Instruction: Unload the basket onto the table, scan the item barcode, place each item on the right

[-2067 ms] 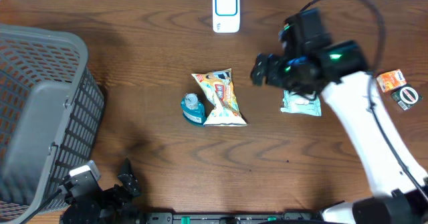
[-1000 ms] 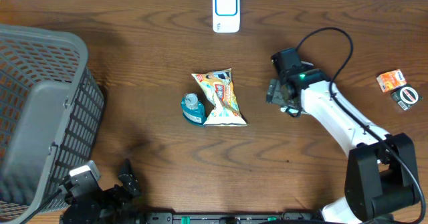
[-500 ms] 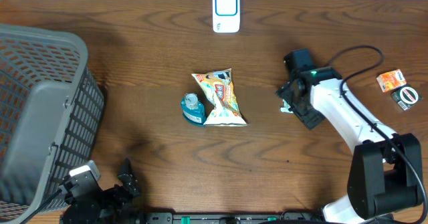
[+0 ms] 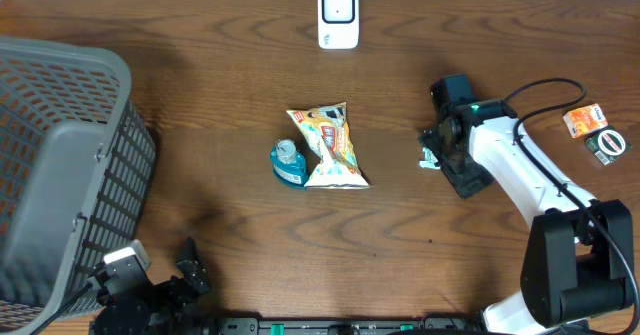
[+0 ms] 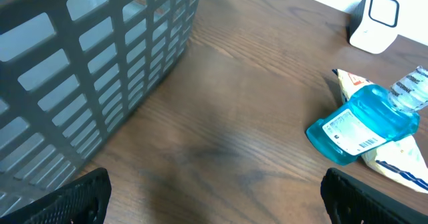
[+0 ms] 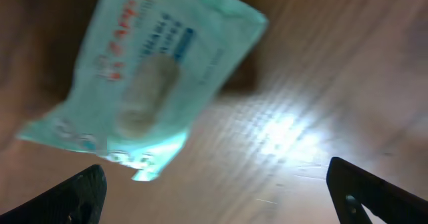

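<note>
My right pincer (image 6: 224,194) gapes wide, holding nothing; the pale green packet (image 6: 144,83) lies upper left of my wrist view (slightly blurred).

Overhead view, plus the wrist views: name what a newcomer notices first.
The white right arm bends over a pale green packet right of centre, jaws wide open. In the middle a yellow snack bag lies against a blue bottle. A big grey basket fills the left edge.
</note>
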Tool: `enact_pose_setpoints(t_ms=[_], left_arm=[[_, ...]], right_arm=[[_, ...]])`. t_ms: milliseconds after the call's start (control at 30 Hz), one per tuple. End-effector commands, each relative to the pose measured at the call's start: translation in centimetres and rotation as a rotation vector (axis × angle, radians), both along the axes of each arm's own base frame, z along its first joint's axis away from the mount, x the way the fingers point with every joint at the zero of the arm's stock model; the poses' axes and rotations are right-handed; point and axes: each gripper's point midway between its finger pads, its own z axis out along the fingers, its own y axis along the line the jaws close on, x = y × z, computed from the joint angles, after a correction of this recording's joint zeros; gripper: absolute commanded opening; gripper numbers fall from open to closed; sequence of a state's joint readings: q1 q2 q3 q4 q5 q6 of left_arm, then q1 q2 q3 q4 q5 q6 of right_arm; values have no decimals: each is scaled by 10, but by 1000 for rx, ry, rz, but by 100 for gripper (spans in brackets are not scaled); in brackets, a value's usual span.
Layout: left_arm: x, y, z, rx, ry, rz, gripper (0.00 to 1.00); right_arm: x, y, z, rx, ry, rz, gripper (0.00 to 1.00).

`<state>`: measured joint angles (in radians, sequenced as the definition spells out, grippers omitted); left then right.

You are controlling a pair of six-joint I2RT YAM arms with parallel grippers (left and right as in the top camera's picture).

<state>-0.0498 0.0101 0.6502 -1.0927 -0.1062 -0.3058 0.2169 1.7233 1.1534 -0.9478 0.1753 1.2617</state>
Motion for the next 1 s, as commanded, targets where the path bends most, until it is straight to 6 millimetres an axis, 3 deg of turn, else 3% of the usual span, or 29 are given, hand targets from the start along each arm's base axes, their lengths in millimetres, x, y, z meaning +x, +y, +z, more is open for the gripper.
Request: enact_pose_setpoints(t_ms=[0, 233, 967], left_arm=[[-1, -1, 3, 12, -12, -14, 99], [-1, -1, 3, 12, -12, -14, 99], [-1, -1, 3, 12, -12, -14, 99]], right_arm=[[-4, -8, 3, -26, 25, 45, 99], [-9, -10, 3, -35, 58, 116, 99], [-9, -17, 4, -76, 58, 116, 99]])
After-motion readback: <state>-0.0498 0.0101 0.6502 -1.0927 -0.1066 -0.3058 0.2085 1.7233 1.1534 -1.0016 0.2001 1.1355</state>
